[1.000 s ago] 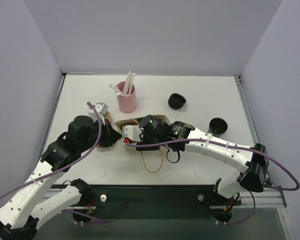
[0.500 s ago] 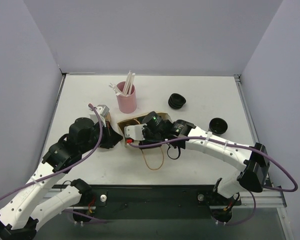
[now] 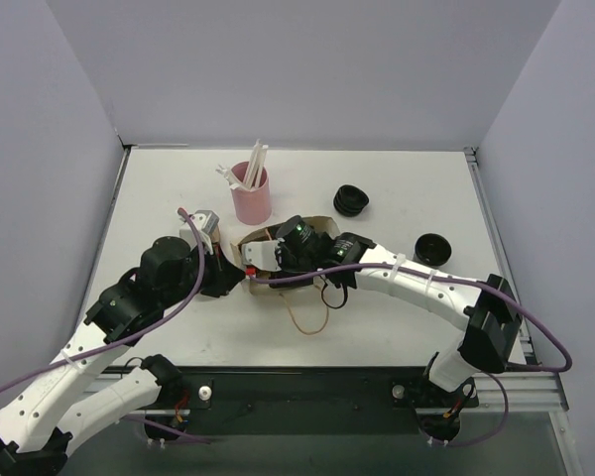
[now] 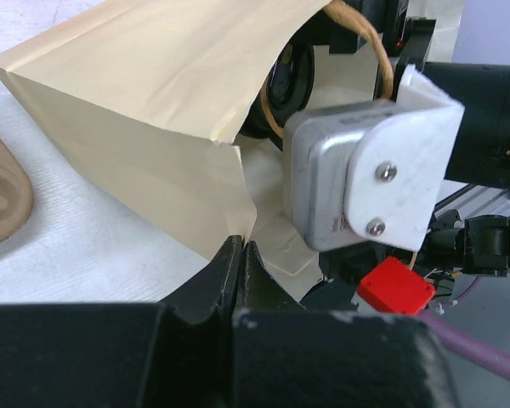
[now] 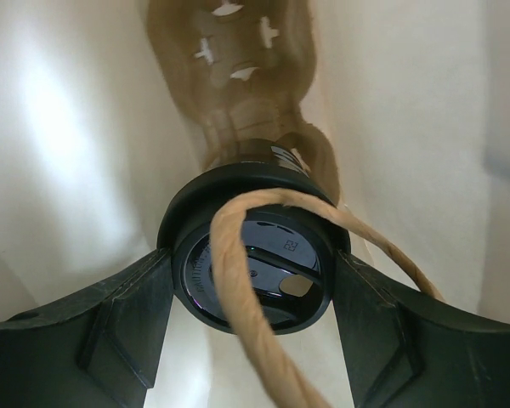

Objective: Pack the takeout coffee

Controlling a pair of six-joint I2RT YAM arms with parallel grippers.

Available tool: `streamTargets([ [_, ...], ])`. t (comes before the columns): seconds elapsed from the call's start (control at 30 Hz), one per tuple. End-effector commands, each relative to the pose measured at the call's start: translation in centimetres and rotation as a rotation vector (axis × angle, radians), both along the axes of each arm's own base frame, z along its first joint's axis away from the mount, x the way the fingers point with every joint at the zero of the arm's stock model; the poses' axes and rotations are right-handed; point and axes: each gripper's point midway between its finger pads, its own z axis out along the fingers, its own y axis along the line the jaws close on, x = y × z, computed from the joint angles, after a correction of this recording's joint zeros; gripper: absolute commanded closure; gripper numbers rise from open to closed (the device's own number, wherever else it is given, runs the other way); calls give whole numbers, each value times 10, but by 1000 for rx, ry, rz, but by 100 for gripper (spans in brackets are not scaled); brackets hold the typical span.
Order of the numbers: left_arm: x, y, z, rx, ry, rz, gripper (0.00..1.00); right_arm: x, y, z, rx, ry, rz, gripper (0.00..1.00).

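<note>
A tan paper bag (image 3: 260, 241) (image 4: 144, 110) stands upright mid-table, mouth up. My left gripper (image 4: 241, 248) (image 3: 234, 279) is shut, pinching the bag's edge at the mouth. My right gripper (image 5: 255, 276) reaches inside the bag, its fingers (image 5: 127, 310) pressed on both sides of a coffee cup with a black lid (image 5: 255, 259). From above, the bag hides the cup and the jaws. The bag's twine handle (image 5: 246, 297) hangs across the lid. Beyond the cup shows a brown cardboard shape with cut-outs (image 5: 229, 76).
A pink cup of white straws (image 3: 250, 193) stands behind the bag. A stack of black lids (image 3: 350, 201) and another black lid (image 3: 433, 249) sit to the right. The bag's other twine handle (image 3: 305, 317) lies toward the near edge. A brown cardboard piece (image 4: 0, 195) lies left of the bag.
My right arm has pushed left and farther into the bag with the cup. The left gripper kept its pinch on the bag edge and barely moved.
</note>
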Motion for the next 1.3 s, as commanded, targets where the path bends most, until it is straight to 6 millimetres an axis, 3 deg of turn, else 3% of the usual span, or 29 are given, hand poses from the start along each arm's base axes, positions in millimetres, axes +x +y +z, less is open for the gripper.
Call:
streamTargets([
  [0.0, -2, 3, 0, 4, -4, 11, 100, 20, 2, 19, 77, -50, -39, 63],
  [0.27, -1, 2, 0, 0, 0, 13, 100, 29, 3, 13, 66, -50, -44, 63],
  [0.5, 0, 0, -2, -17, 7, 21, 100, 26, 2, 26, 86, -72, -24, 64],
  [0.7, -1, 1, -2, -12, 6, 19, 100, 24, 7, 7, 71, -57, 31, 64],
  [0.93, -3, 2, -3, -22, 14, 25, 100, 30, 22, 5, 94, -51, 43, 64],
  [1.27, -3, 2, -5, -21, 22, 28, 100, 41, 15, -5, 85, -87, -22, 67],
])
